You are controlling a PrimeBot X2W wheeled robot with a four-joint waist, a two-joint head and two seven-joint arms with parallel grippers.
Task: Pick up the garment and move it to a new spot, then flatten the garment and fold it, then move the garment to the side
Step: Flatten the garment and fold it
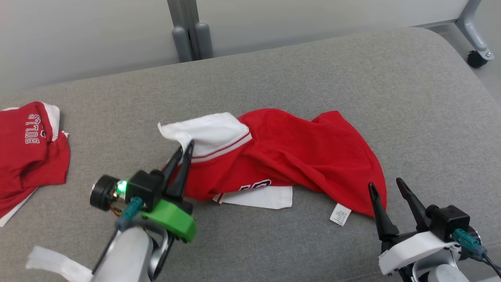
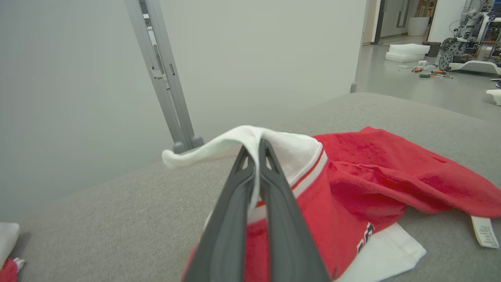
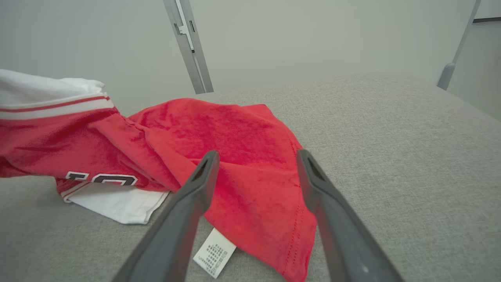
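Note:
The garment (image 1: 297,152) is a red jersey with white sleeves, lying crumpled in the middle of the grey cushion (image 1: 352,70). My left gripper (image 1: 186,148) is shut on its white sleeve (image 1: 207,131) at the left end, and the sleeve is lifted a little. In the left wrist view the white sleeve (image 2: 282,149) folds over my closed fingertips (image 2: 256,147). My right gripper (image 1: 385,186) stands open just off the red hem at the garment's right end. In the right wrist view the red hem (image 3: 258,180) lies between the open fingers (image 3: 256,156), with a white care label (image 3: 213,252) below.
A second red jersey (image 1: 29,152) with white lettering lies crumpled at the cushion's left edge. Grey metal frame posts (image 1: 191,35) stand behind the cushion, and a caster wheel (image 1: 475,58) is at the far right. A white label (image 1: 339,214) lies by the hem.

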